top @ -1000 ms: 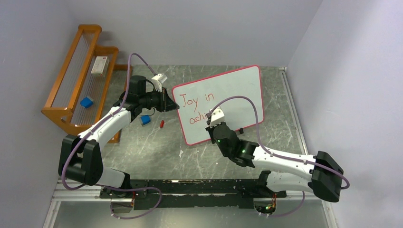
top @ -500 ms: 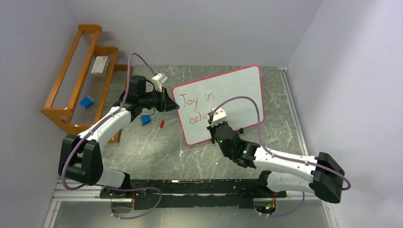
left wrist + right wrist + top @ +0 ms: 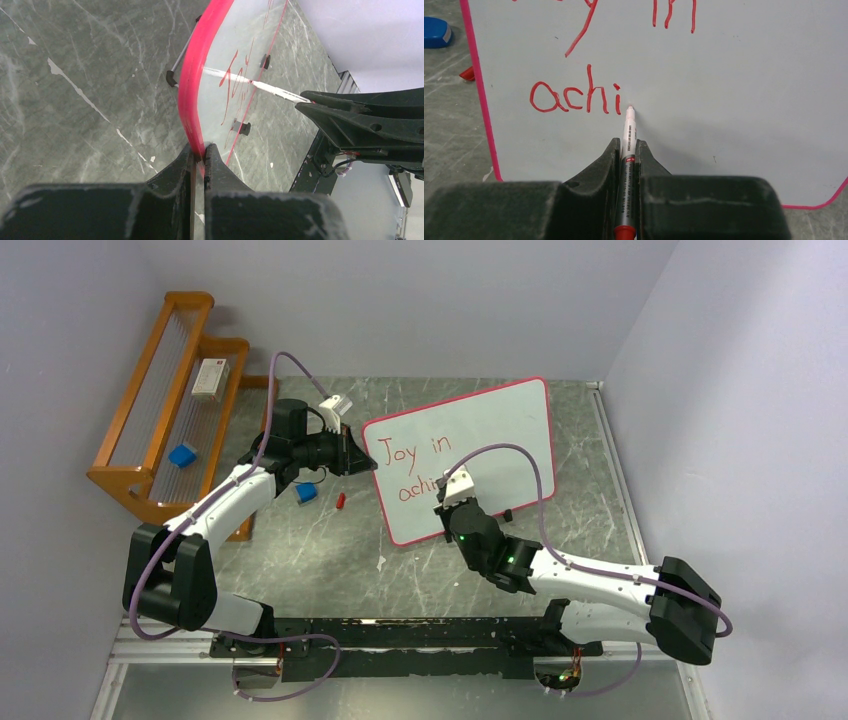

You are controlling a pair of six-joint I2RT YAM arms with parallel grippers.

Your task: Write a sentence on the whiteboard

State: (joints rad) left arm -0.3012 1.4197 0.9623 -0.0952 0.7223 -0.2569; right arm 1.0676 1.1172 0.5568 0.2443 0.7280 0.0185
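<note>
Right gripper [image 3: 628,145] reaches forward, marker [image 3: 628,125] tip seemingly touching the whiteboard [image 3: 734,90].

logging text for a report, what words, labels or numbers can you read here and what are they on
"Joy in": whiteboard, top line, red ink
"achi": whiteboard, second line, red ink
Print on the marker barrel: too small to read
Label on the white box: too blurred to read

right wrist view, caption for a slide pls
Right pincer gripping a marker, tip at the whiteboard beside red "achi".
</note>
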